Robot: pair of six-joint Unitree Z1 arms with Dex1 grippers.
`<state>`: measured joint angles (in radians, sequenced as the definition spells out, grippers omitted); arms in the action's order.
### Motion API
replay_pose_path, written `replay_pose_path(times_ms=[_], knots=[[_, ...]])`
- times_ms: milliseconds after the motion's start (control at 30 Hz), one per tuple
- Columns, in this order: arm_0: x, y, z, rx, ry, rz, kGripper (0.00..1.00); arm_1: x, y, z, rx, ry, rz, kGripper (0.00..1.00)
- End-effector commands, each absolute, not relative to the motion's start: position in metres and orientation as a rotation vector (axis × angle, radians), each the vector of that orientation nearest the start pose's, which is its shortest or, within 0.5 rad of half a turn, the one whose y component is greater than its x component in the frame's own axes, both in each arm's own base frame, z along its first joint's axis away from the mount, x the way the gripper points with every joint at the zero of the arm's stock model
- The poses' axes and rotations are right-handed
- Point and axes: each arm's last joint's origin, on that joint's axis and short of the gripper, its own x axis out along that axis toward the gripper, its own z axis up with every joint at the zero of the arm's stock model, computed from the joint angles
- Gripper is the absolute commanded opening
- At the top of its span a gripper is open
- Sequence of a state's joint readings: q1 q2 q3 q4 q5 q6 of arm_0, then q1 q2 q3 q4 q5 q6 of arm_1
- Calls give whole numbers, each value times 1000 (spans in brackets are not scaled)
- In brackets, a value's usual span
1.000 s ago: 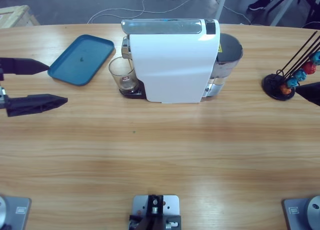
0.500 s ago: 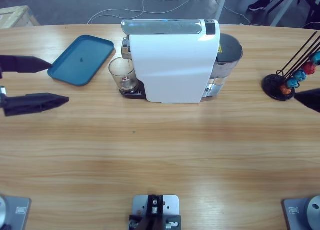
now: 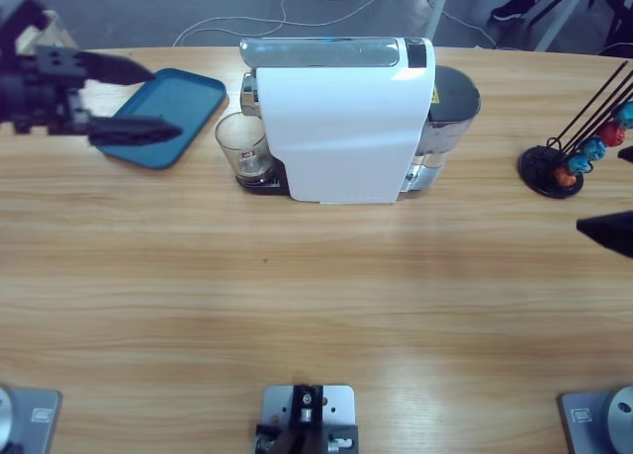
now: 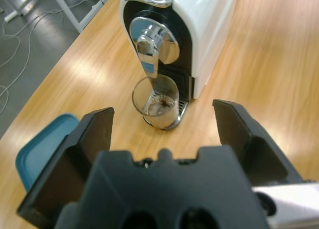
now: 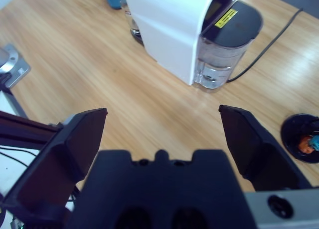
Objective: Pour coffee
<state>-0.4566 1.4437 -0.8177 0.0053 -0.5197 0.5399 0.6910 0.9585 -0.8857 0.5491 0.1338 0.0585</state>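
Note:
A small clear glass (image 4: 159, 102) stands on the drip tray under the silver spout (image 4: 149, 44) of the white coffee machine (image 3: 341, 128). A little dark coffee (image 4: 162, 106) lies in its bottom. In the high view the glass (image 3: 242, 145) sits at the machine's left end. My left gripper (image 3: 163, 103) hovers open over the blue tray, left of the glass and apart from it, pointing at it. The left gripper (image 4: 163, 112) holds nothing. My right gripper (image 3: 600, 189) is open at the table's right edge, also with nothing between its fingers (image 5: 82, 134).
A blue tray (image 3: 188, 98) lies left of the machine, partly under the left gripper. The machine's water tank (image 5: 227, 44) is at its right end with a cable behind. A black capsule stand (image 3: 559, 167) with coloured capsules is at the far right.
The left gripper has swung from the table's left edge up and right, over the blue tray, towards the glass. The right gripper's lower jaw shifted slightly down along the right edge.

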Motion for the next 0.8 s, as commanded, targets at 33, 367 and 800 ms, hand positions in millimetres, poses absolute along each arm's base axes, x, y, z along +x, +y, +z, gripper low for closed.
replay_pose_path(times_ms=[33,367,800], knots=[[254,-148,267,469,438,-1173,977,80,79,338,-129,739,814,1000],[291,-167,234,436,462,-1224,982,87,86,332,-134,793,827,1000],[305,-176,212,414,497,-1263,982,98,96,324,-160,851,829,1000]])
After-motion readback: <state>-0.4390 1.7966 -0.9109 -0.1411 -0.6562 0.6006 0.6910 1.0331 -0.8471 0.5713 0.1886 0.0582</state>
